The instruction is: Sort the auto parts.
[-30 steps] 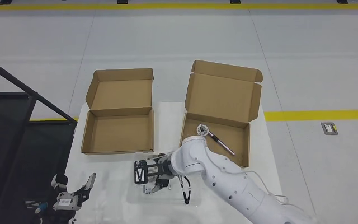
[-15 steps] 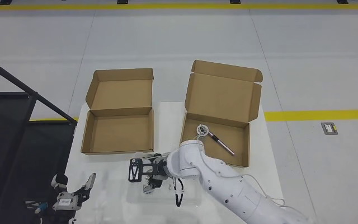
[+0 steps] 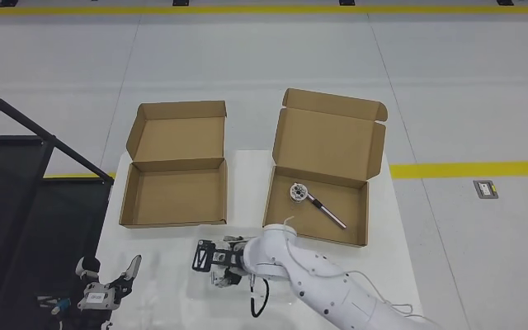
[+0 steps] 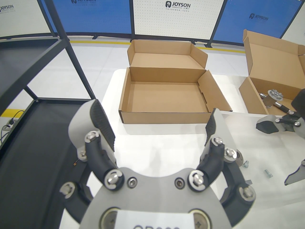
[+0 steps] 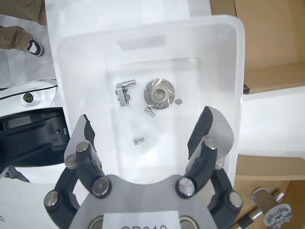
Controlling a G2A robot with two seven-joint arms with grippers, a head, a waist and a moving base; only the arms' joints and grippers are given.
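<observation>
Right hand (image 5: 146, 115) hanging wide over the clear bin (image 5: 240, 77)
Disc (image 5: 159, 94), bracket (image 5: 124, 93) and bolts (image 5: 139, 141) are lying in that bin; your left hand (image 4: 155, 108) is gaping wide, well apart from it.

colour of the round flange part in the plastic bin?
Silver, bare metal. The flange shows best in the right wrist view.

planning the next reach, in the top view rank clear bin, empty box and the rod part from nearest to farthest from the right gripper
From the right gripper:
1. clear bin, directly beneath it.
2. empty box, just beyond, toward the left.
3. rod part, inside the other box, on the right.
</observation>
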